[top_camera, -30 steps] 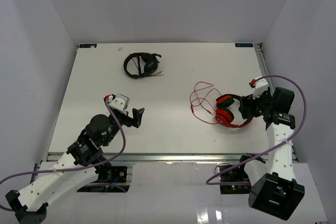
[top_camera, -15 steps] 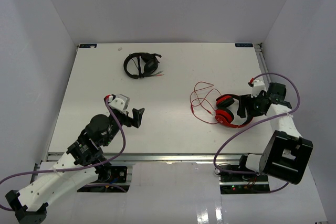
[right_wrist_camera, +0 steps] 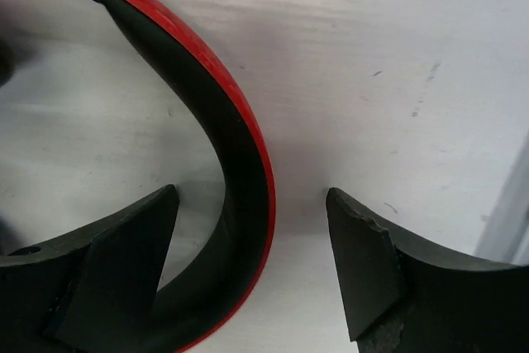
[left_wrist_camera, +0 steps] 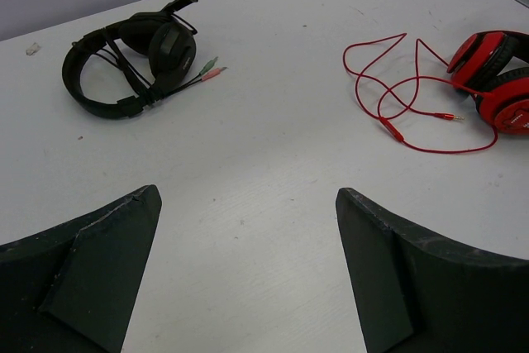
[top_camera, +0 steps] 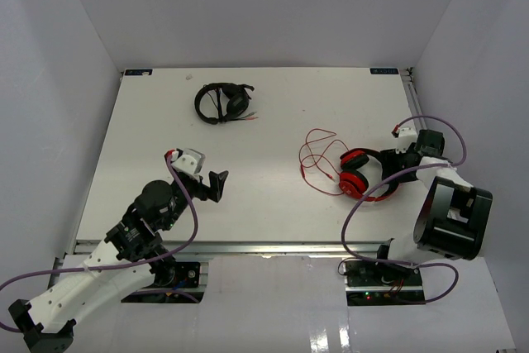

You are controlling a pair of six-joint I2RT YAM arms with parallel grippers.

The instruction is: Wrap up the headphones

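Glossy red headphones — black-lined, cable sprawled — lie on the white worktop; left tool gapes, right tool gapes astride the headband.

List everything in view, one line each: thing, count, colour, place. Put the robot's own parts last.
red headphones: one, glossy red with black inner band, right side of the table
red cable: one, thin red, loose loops on the table beside the red headphones, toward the middle
black headphones: one, all black, far part of the table, pink and green plugs lying next to them
table: one, white, walled in by white panels
arms: two, white and black with purple cables, left arm and right arm at the near edge
left fingers: two, black, open over bare table, holding nothing
right fingers: two, black, open, one on each side of the red headband
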